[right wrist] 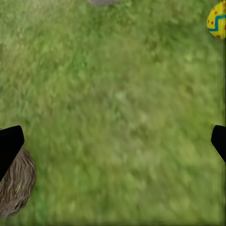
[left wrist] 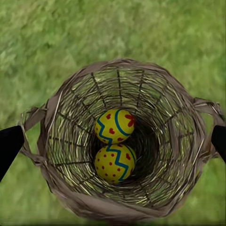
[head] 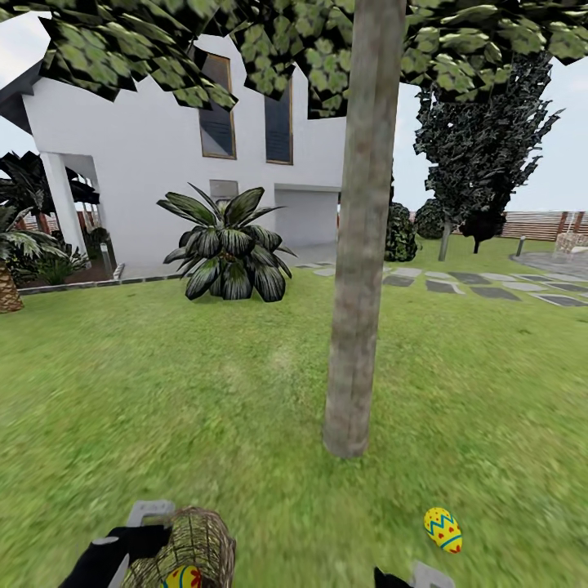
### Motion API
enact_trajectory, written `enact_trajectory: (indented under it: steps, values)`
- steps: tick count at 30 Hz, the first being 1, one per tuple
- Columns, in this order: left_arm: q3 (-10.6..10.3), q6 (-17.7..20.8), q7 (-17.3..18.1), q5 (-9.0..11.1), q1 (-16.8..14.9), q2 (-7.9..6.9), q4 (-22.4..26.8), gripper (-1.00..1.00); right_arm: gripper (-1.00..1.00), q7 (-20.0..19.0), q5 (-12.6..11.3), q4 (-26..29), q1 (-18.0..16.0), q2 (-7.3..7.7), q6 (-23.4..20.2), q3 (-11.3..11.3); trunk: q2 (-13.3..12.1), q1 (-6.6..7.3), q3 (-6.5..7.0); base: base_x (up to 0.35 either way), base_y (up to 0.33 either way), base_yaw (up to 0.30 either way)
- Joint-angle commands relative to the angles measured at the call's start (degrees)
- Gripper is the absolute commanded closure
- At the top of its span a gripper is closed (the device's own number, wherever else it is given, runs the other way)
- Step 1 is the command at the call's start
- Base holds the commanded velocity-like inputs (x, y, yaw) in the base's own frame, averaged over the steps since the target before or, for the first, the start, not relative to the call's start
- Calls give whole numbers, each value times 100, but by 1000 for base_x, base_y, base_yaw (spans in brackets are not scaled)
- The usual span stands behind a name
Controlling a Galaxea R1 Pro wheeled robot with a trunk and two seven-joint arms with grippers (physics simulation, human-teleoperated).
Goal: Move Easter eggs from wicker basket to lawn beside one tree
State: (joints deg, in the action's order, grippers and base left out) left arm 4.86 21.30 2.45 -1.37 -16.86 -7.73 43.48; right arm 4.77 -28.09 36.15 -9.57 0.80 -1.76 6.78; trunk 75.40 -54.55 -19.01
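Observation:
The wicker basket [head: 196, 545] sits on the lawn [head: 204, 408] at the bottom left of the head view. In the left wrist view two Easter eggs [left wrist: 114, 125] [left wrist: 115, 163] lie inside the basket [left wrist: 70, 197]. My left gripper [left wrist: 113, 143] is open, with a fingertip at each side of the rim. One of these eggs [head: 184, 577] peeks from the basket mouth. Another Easter egg [head: 443, 529] [right wrist: 217, 20] lies on the grass just right of the tree [head: 359, 286]. My right gripper [right wrist: 113, 143] [head: 412, 578] is open over bare grass between the basket [right wrist: 16, 188] and that egg.
A broad-leafed bush [head: 229, 245] stands behind the tree, in front of the white house [head: 147, 139]. Grey paving stones [head: 482, 287] and a dark cone-shaped tree [head: 482, 155] are at the right, with a wooden fence [head: 539, 222] behind. A scaly palm trunk [head: 8, 286] is at the far left.

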Motion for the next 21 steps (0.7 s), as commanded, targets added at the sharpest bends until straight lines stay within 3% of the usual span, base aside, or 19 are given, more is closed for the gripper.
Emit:
enact_trajectory:
  steps: [1,15,21]
  values:
    - [15,32,26,-15,-2,2,-23,-100,-100,83,-42,-20,-2,8,-15,41,5,0,-7,0,0,0]
    - [9,39,31,-8,2,4,-100,-100,-100,96,-81,-457,9,13,-81,32,5,0,-7,0,0,0]
    - [3,55,36,19,22,15,-293,-100,-100,-93,-139,-262,53,-6,-49,30,5,0,-7,0,0,0]
